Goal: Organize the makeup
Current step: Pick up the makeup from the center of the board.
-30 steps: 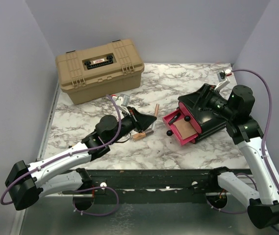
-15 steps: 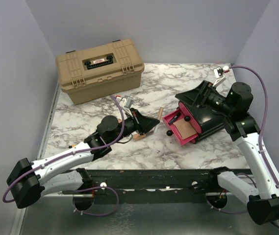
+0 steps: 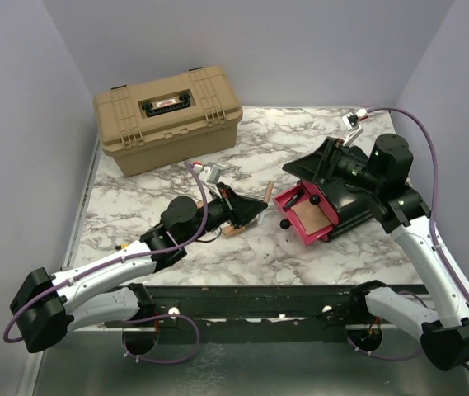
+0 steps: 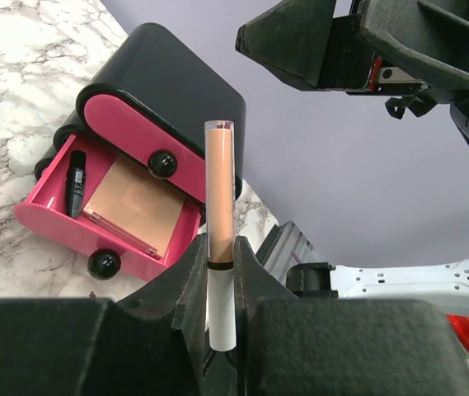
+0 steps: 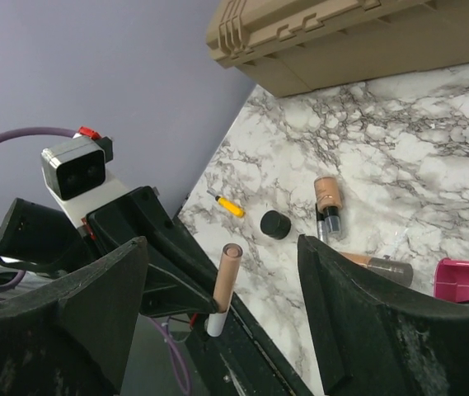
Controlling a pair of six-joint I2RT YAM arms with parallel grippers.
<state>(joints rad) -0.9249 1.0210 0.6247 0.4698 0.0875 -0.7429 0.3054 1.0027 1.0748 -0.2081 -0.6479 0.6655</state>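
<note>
One slim peach tube [image 4: 220, 190] stands upright, clamped in the left hand [image 4: 221, 276].

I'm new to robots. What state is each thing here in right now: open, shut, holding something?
Tan case: lid shut.
Upper pink drawer: shut.
Lower pink drawer: open, with the square compact lying flat inside.
Left end effector: shut on the peach tube.
Right end effector: open, holding nothing.
</note>
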